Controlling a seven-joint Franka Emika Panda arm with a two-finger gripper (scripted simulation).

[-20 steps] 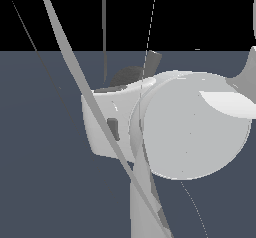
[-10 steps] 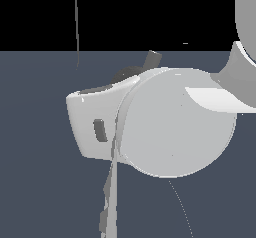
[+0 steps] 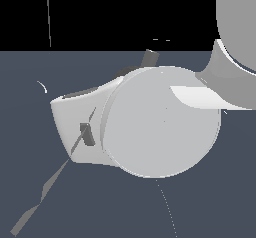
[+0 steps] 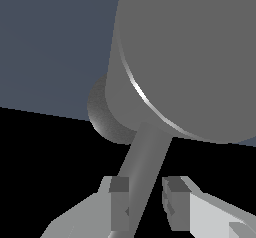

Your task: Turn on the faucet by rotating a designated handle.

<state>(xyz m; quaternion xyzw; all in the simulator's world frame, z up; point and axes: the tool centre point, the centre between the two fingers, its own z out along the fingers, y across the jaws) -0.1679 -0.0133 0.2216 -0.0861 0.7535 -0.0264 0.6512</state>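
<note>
Gripper: two white fingers with dark pads are showing in the wrist view, one on each side of the handle; the jaws are standing narrowly parted, about the rod's width plus a little.
Contact: one pad is lying against the rod's edge; the other pad is sitting just beside the rod with a slim dark gap showing. Whether the jaws are actually clamping the rod, I cannot tell.
Handle: one thin grey rod, running from under the rim of the cylinder down between the fingers.
Faucet: one thick matte grey cylinder, its flat round end face filling much of the wrist view; a darker round base is showing behind it.
Faucet location: directly ahead of the gripper, close, standing on the blue-grey floor.
Exterior view: the white robot arm is filling the frame, a large round link in front and the hand body behind it; the faucet is mostly hidden here.
Count: one arm, one gripper, two fingers, one faucet, one handle.
</note>
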